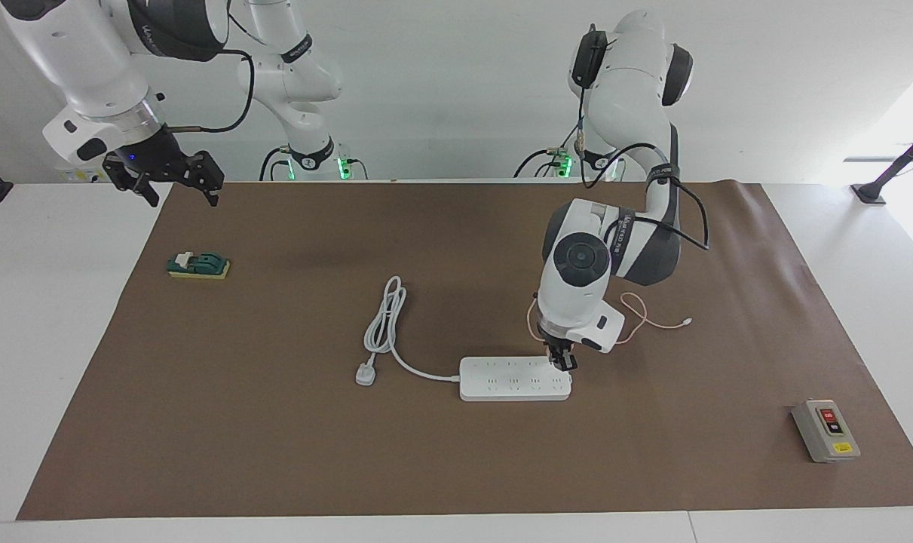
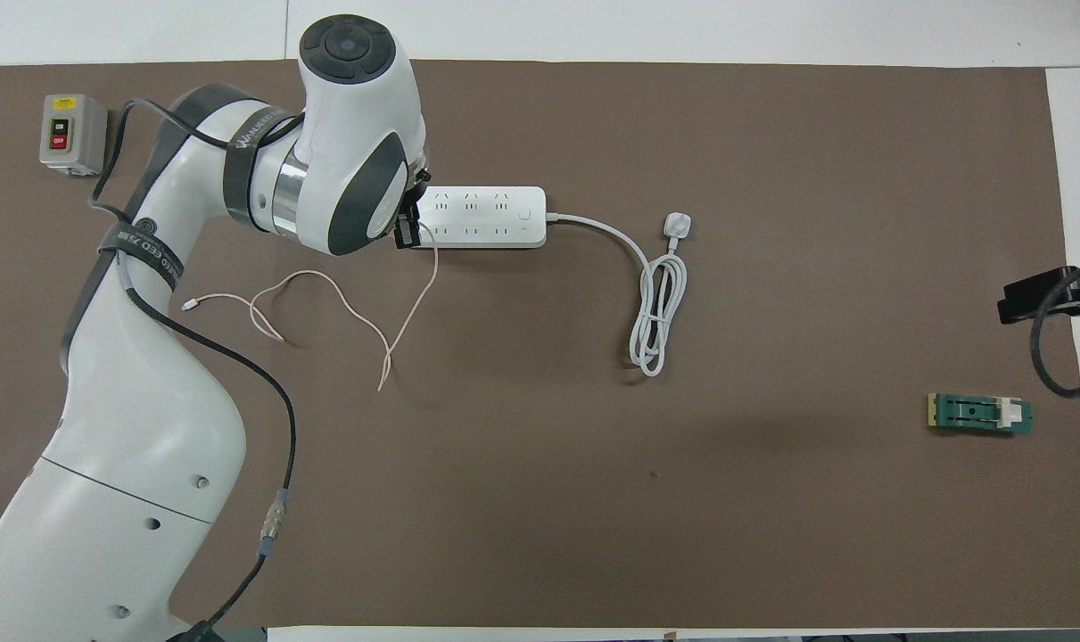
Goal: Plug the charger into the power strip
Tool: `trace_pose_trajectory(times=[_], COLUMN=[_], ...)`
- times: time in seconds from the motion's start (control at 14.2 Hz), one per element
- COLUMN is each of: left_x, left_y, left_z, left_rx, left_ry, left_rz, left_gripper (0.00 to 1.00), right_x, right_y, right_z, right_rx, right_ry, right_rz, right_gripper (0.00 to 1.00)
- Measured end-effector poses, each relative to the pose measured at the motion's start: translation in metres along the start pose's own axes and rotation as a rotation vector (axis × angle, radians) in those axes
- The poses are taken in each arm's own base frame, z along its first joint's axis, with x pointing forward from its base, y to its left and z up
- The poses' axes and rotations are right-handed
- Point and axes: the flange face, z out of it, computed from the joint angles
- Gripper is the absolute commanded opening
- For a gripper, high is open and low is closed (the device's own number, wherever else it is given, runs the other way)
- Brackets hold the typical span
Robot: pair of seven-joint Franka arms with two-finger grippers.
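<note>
Left gripper (image 1: 562, 360) is down on the power strip's (image 1: 513, 378) end nearest the left arm.

You can't see the charger's pink cube; its pink cable (image 2: 406, 321) runs up into the jaws, so you likely hold it, though whether it's seated can't be told. Pressing home and letting go seem left. Right gripper (image 1: 171, 178) waits spread wide above the mat's side edge.

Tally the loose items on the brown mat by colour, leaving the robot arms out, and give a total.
White: 1, the power strip with its cord and three-pin plug
Pink: 1, the charger, of which only its cable shows, running up to the left gripper
Grey: 1, the switch box
Green: 1, the knife switch on a yellow base
Total: 4
</note>
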Motion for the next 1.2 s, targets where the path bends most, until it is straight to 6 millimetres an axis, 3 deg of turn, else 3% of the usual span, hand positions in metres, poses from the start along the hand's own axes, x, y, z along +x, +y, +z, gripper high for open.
trace_pose_trajectory(times=[0.7,1.2], left_x=[-0.001,-0.005], left_y=[0.006,0.007], left_z=[0.0,0.011], left_rx=[-0.034,-0.034], left_ry=[-0.006,-0.003], left_rz=[0.001,0.006], left_gripper=[0.0,0.0], right_x=[0.0,0.0], right_y=[0.0,0.0], right_z=[0.0,0.0], right_rx=[0.0,0.0], right_ry=[0.001,0.001], right_rz=[0.0,0.0], right_gripper=[1.0,1.0])
